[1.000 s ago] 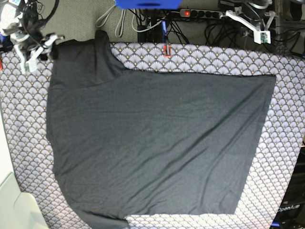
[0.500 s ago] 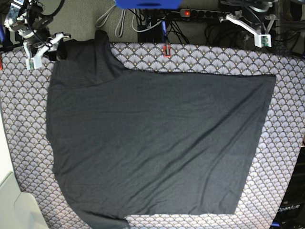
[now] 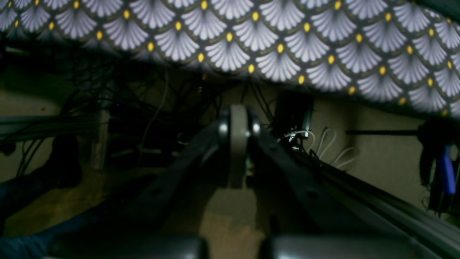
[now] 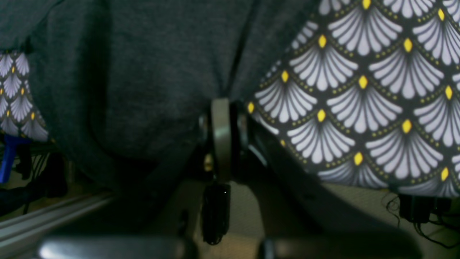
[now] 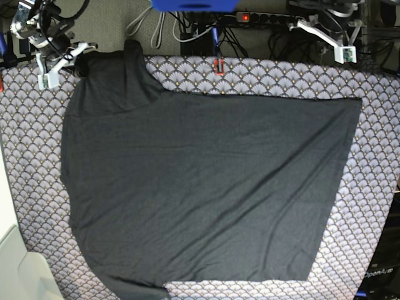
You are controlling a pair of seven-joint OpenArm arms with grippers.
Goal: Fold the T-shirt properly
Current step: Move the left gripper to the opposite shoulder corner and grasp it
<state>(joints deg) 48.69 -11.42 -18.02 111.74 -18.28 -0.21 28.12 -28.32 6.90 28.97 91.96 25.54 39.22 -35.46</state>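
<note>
T-shirt (image 4: pixel 143 90) edge pinched in right pincer (image 4: pixel 221 108)

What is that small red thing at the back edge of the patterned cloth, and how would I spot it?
Start from the scallop-patterned cloth covering the table, under the big dark T-shirt. Follow the cloth's far edge toward its middle, just past the shirt's upper hem: there sits the small red thing. I cannot tell what it is, but it is the only bright red spot on that part of the cloth.
</note>
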